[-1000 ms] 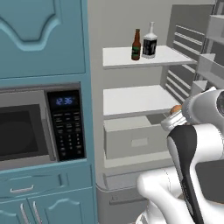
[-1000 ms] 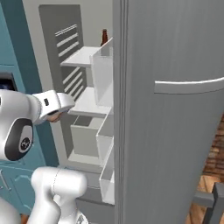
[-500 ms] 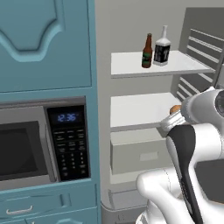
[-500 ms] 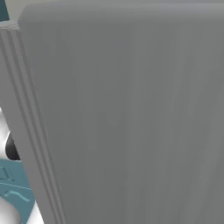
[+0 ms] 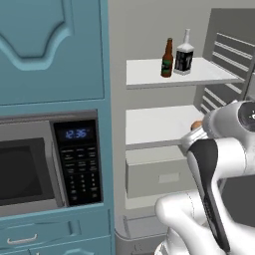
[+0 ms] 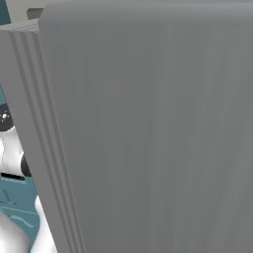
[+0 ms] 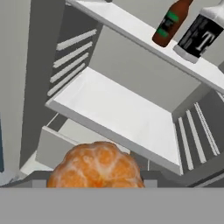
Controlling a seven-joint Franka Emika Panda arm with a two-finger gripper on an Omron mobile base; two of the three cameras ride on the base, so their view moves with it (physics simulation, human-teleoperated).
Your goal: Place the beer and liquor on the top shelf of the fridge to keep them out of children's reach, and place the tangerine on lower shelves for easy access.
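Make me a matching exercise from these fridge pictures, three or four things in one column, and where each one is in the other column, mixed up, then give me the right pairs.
Things:
1. beer
2. liquor
3. tangerine
4. microwave

Places:
A. in the blue cabinet left of the fridge
B. close to the hand camera, in front of the middle shelf
C. on the top shelf, the left of the two bottles in the left base view
D. on the top shelf, the right of the two bottles in the left base view

Pairs: 1-C, 2-D, 3-B, 4-A

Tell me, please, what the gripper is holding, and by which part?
The tangerine, held close in the gripper; the fingers and the contact points are hidden behind the fruit.
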